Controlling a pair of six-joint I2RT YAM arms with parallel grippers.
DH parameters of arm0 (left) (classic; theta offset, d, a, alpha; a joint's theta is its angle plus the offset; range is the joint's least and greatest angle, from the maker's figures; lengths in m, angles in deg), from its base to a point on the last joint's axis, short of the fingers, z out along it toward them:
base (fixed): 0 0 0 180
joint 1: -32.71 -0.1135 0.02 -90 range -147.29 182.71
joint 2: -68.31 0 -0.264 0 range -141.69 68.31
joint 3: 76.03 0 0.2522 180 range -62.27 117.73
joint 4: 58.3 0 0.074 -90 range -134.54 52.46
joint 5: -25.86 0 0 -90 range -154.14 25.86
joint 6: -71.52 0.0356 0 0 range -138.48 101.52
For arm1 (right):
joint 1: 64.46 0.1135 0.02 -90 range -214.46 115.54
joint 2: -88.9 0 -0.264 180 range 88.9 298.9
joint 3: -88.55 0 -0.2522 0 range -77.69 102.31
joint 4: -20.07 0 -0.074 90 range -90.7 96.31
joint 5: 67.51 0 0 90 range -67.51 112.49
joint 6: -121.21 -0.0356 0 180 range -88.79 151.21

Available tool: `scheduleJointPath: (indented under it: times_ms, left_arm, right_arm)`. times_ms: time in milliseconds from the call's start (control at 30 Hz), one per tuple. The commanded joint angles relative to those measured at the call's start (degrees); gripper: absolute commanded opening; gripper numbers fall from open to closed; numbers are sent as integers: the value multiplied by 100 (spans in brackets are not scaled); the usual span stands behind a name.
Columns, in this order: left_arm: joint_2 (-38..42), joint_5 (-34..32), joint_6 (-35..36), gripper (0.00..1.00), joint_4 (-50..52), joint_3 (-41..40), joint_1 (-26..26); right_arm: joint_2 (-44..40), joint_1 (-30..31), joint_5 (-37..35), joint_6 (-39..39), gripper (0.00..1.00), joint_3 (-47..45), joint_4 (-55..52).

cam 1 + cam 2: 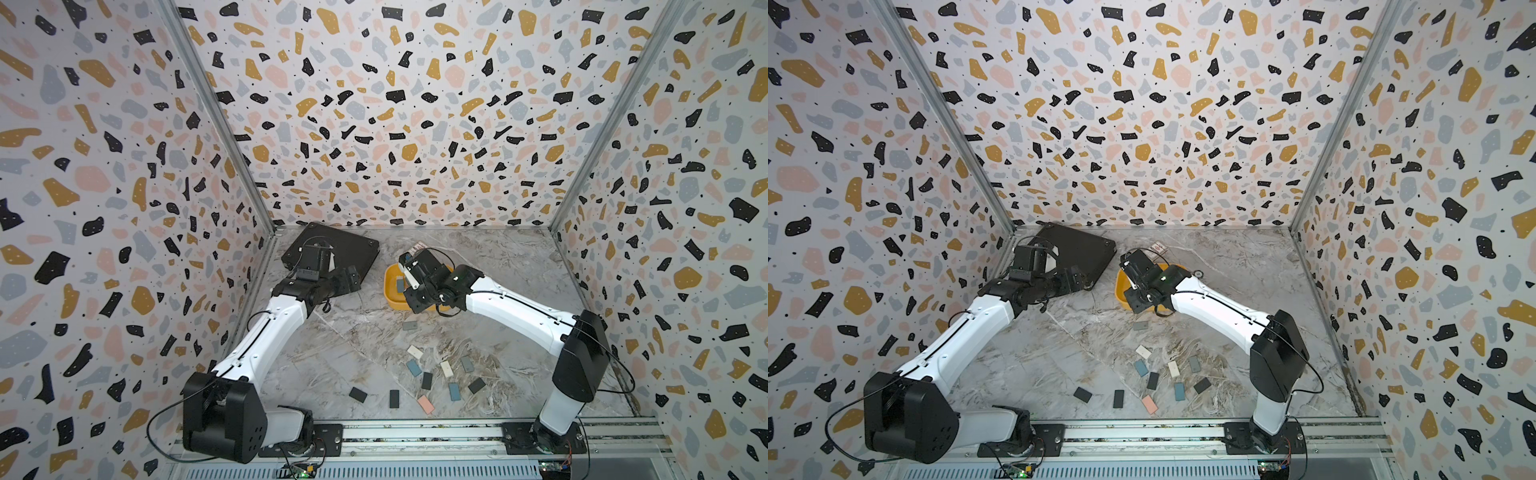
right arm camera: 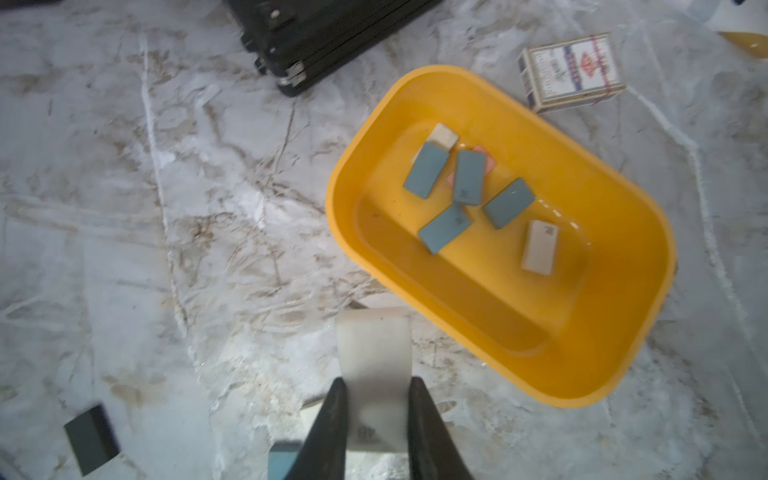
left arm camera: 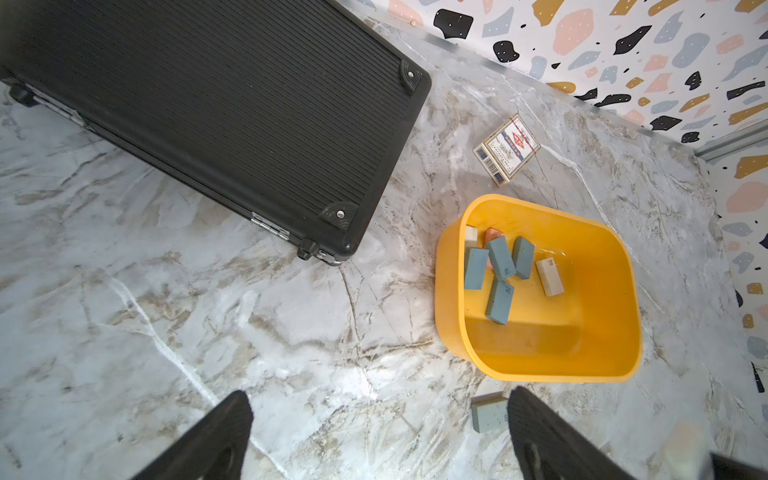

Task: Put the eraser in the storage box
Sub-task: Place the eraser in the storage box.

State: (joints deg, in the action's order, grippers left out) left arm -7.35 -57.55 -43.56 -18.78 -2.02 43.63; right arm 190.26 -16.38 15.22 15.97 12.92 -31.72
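While my right hand (image 2: 376,382) pinches a white eraser (image 2: 372,353) between its fingers, closed tight on its narrow sides, the eraser sticks out past the fingertips above the desk (image 2: 166,249). In the wrist view it sits just beside the near rim of the yellow box (image 2: 498,307), not in it. In the box lie 7 other erasers (image 2: 467,176): 4 blue-grey, 2 white, and 1 pink half under a blue one. My left hand (image 3: 380,399) is spread wide and empty over bare desk, near the black case (image 3: 208,104). A card pack (image 3: 507,147) lies just beyond the box. Loose erasers (image 1: 432,374) are scattered on the desk nearer my bases, one of them close to the box.
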Motion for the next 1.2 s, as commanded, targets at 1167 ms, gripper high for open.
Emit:
scheduleJointPath:
  times_ms: [1167]
  left_arm:
    - [-714, 141, 86, 96, -264, 278, -92]
  right_arm:
    - [2708, -1248, 151, 322, 22, 2111, -365]
